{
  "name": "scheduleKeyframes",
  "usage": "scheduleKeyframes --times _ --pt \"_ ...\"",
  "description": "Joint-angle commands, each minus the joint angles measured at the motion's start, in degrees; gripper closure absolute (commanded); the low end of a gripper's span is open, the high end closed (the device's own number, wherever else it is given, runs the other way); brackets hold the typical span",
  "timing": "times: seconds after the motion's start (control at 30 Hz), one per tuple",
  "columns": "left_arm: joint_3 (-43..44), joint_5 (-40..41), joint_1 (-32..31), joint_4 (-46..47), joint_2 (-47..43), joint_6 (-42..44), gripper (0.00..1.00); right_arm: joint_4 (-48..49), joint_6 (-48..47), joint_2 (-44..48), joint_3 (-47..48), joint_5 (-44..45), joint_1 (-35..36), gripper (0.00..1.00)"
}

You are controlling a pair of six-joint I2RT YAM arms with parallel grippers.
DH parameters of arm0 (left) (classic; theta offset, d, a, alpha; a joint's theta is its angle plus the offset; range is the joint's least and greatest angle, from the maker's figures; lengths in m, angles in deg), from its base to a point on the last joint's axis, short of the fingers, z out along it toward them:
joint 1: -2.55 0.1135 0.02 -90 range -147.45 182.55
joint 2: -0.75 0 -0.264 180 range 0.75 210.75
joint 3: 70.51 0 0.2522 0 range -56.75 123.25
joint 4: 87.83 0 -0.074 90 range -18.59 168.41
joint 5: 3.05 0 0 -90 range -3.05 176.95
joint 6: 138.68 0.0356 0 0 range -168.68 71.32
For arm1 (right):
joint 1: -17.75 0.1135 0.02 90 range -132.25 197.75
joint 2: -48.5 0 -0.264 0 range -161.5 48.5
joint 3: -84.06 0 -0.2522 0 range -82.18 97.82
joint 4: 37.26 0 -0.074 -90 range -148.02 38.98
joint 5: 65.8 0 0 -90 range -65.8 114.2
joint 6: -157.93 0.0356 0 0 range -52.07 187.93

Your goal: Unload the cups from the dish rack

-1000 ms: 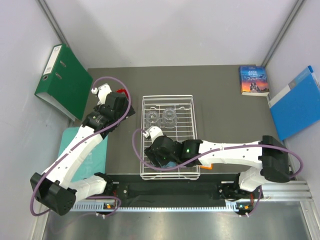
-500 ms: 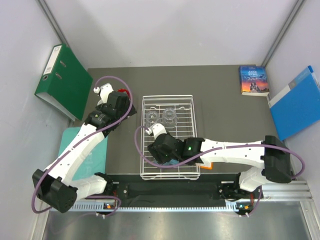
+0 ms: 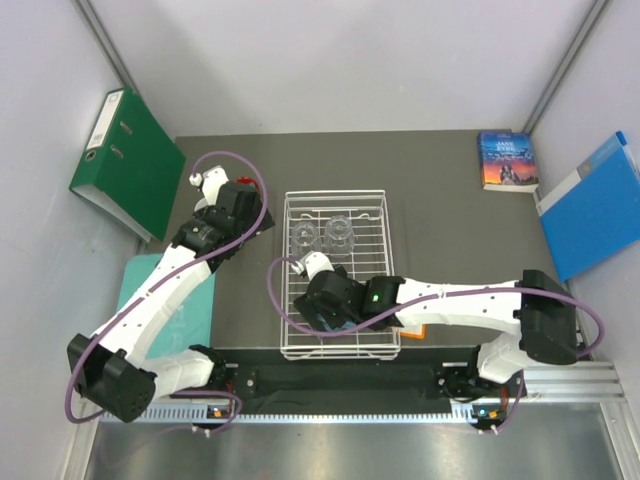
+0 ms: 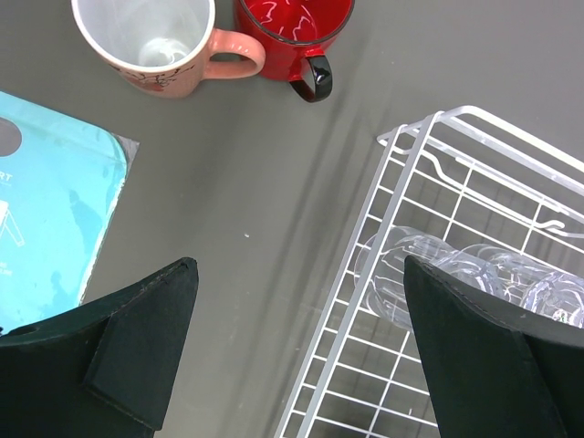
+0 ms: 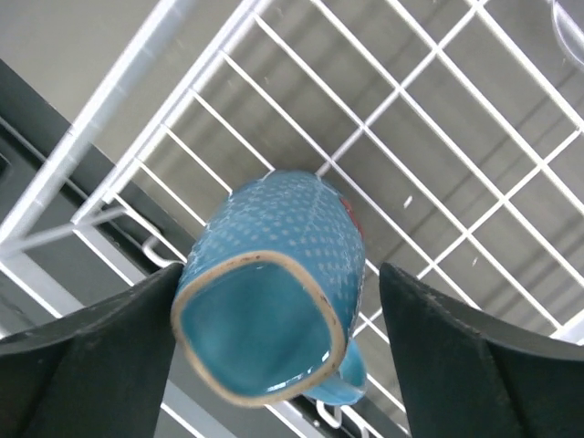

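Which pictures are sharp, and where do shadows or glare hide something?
Top external: evenly lit and sharp, though the glass tumblers are faint against the dish rack. Left wrist: the pink mug sharp, soft shadow streaks on the table, highlights on the glass. Right wrist: the blue mug is slightly blurred, with small glints of glare; the fingers of the right hand are dark shapes.

blue mug [image 5: 269, 283], 2 tumblers [image 4: 411, 274] in white rack [image 3: 375, 205]; pink mug [image 4: 151, 41], red mug [image 4: 292, 27] outside.
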Motion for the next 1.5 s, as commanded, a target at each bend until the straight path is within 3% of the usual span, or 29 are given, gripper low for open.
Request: scheduleKeyframes --times 0.0,0.27,0.37,0.4,0.43,1.17,1.3,1.47 --pt "0.48 0.01 -0.22 2.61 -0.05 -0.29 0.01 -1.61 0.12 0.39 -0.78 0.19 -0.69 0.13" --pt "0.21 0.09 -0.22 2.61 -0.31 -0.29 0.01 -0.29 0.73 -0.66 -3.15 -0.68 -0.78 0.19" --pt "-0.22 0.01 -0.22 2.61 -0.4 -0.29 0.01 -0.29 0.73 -1.37 -3.51 -1.12 -0.78 0.58" --pt "-0.14 0.01 -0.22 2.7 -0.4 -0.29 0.01 -0.46 0.82 -1.37 -3.42 -1.04 -0.78 0.88" --pt "-0.23 0.01 -0.22 2.7 -0.32 -0.29 0.01 -0.55 0.99 -1.19 -3.33 -0.95 -0.78 1.0" --pt "-1.1 -3.41 0.14 6.22 -0.31 -3.71 0.01 -9.17 1.96 13.12 10.64 7.58 -3.24 1.0" --pt "-2.16 -5.7 0.14 8.93 -2.85 -6.0 0.01 -4.7 3.89 19.8 8.02 5.21 -12.26 1.0" --pt "-6.81 -14.12 0.22 22.16 -8.3 -7.4 0.01 8.91 6.35 28.5 2.92 -6.64 -26.86 1.0"
